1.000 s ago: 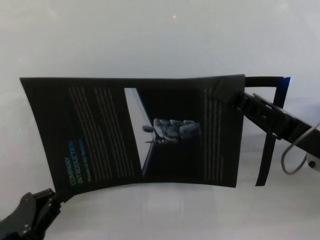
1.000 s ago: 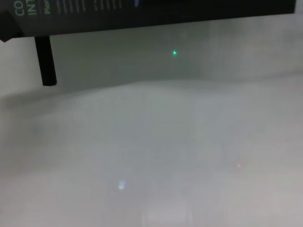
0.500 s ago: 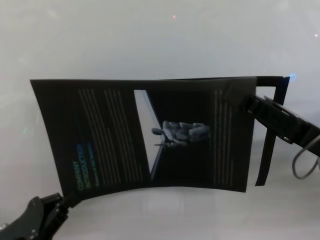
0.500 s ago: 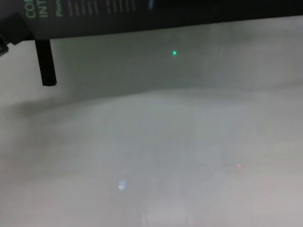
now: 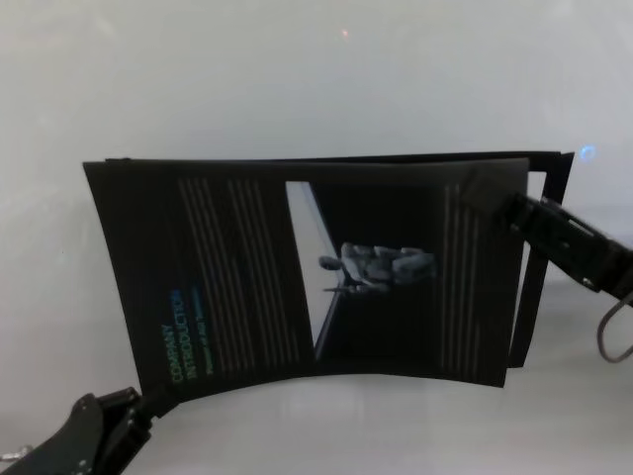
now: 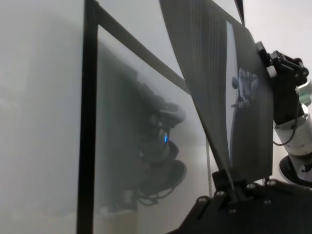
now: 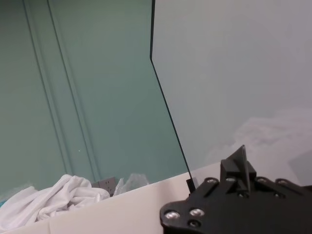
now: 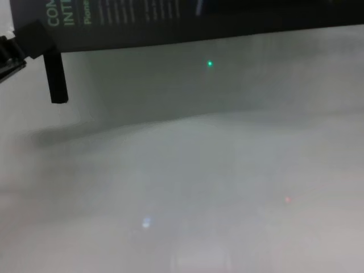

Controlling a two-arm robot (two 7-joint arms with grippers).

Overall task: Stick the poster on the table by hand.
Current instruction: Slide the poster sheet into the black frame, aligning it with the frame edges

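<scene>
The poster point(image 5: 307, 267) is a black sheet with a teal heading, white text columns and a pale slanted strip. It hangs slightly curved above the pale table point(image 5: 297, 69). My left gripper point(image 5: 148, 404) is shut on its near left corner. My right gripper point(image 5: 492, 201) is shut on its far right corner. In the left wrist view the poster point(image 6: 214, 73) rises from my left gripper's fingertips point(image 6: 229, 187), with the right gripper point(image 6: 285, 83) at its far edge. In the chest view the poster's lower edge point(image 8: 170, 23) spans the top, with the left gripper point(image 8: 28, 40) on its corner.
A thin black frame point(image 5: 534, 267) stands just behind the poster, its top bar showing above the sheet. One of its posts point(image 8: 56, 77) shows in the chest view, and the frame point(image 6: 88, 122) also shows in the left wrist view. White cloth point(image 7: 48, 200) lies beyond the table.
The poster and both grippers have shifted to the right and slightly lower in the head view. Both grips are unchanged.
</scene>
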